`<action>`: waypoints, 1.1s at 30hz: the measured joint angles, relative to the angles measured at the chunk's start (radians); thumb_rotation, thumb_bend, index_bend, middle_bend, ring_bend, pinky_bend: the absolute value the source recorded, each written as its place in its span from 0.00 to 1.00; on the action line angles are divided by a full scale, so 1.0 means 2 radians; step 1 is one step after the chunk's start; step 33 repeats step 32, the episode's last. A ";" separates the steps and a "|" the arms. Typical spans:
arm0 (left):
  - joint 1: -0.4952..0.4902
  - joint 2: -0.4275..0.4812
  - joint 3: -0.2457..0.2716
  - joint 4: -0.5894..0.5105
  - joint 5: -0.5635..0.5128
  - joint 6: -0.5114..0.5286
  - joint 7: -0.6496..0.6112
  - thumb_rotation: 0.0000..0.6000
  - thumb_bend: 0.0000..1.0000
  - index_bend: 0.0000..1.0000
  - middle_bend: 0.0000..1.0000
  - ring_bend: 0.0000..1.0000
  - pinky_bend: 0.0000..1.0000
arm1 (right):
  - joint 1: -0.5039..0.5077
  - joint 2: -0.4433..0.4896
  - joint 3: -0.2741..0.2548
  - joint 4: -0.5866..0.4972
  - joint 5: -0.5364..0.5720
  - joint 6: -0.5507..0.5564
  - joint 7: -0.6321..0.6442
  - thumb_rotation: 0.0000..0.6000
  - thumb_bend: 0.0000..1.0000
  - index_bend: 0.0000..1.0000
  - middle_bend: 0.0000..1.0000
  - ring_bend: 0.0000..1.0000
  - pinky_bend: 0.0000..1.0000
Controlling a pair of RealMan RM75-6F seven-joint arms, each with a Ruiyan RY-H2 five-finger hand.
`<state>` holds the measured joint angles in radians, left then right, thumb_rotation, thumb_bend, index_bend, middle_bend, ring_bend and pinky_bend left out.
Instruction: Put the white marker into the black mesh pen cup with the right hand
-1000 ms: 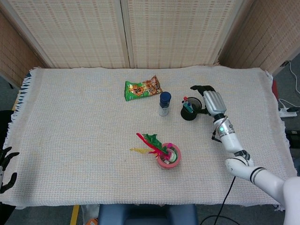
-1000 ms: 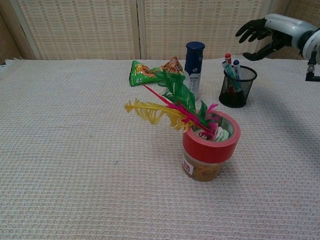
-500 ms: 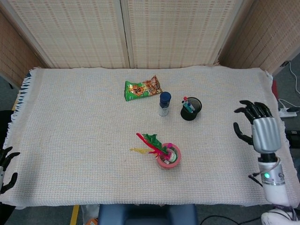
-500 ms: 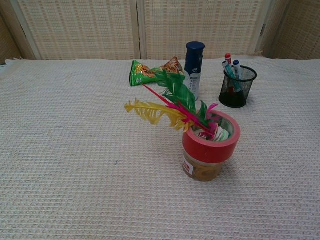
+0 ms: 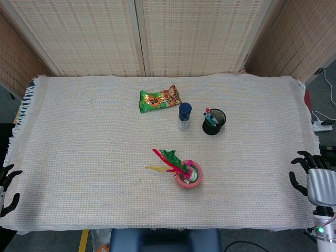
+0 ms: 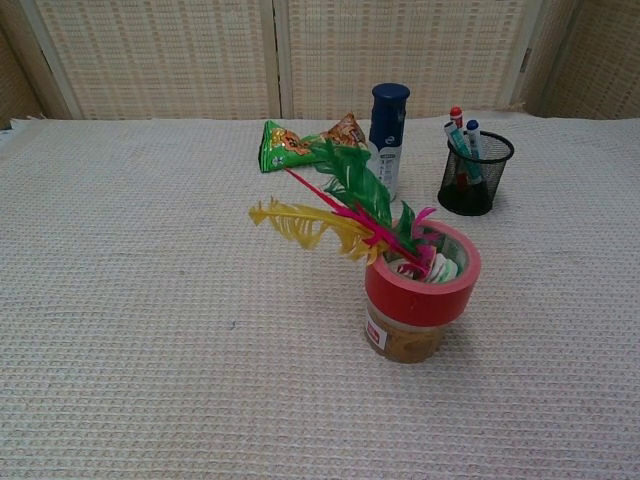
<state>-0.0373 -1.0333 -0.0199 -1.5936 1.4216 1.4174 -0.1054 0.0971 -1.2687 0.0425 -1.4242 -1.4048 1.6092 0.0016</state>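
A green snack packet (image 5: 159, 99) lies flat toward the back of the cream woven tablecloth (image 5: 79, 157); just in front of it and to its right stands an upright bottle with a dark blue cap (image 5: 184, 115); nearer the front edge sits a red-rimmed jar (image 5: 189, 175), well apart from both, with green, pink and yellow feathers (image 6: 335, 205) sticking out and leaning to the left; woven reed screens (image 5: 142, 37) close off the back.
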 measured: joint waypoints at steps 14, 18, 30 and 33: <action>0.000 0.000 0.000 0.000 0.000 0.000 0.000 1.00 0.42 0.22 0.06 0.00 0.22 | -0.016 -0.004 0.009 0.009 -0.031 0.013 0.033 1.00 0.30 0.45 0.25 0.29 0.24; 0.000 0.000 0.000 0.000 0.000 0.000 0.000 1.00 0.42 0.22 0.06 0.00 0.22 | -0.019 -0.002 0.013 0.007 -0.034 0.015 0.037 1.00 0.30 0.45 0.25 0.29 0.24; 0.000 0.000 0.000 0.000 0.000 0.000 0.000 1.00 0.42 0.22 0.06 0.00 0.22 | -0.022 0.000 0.018 0.006 -0.036 0.009 0.041 1.00 0.30 0.46 0.25 0.29 0.24; 0.000 0.000 0.000 0.000 0.000 0.000 0.000 1.00 0.42 0.22 0.06 0.00 0.22 | -0.023 0.001 0.020 0.005 -0.036 0.010 0.044 1.00 0.30 0.46 0.25 0.29 0.24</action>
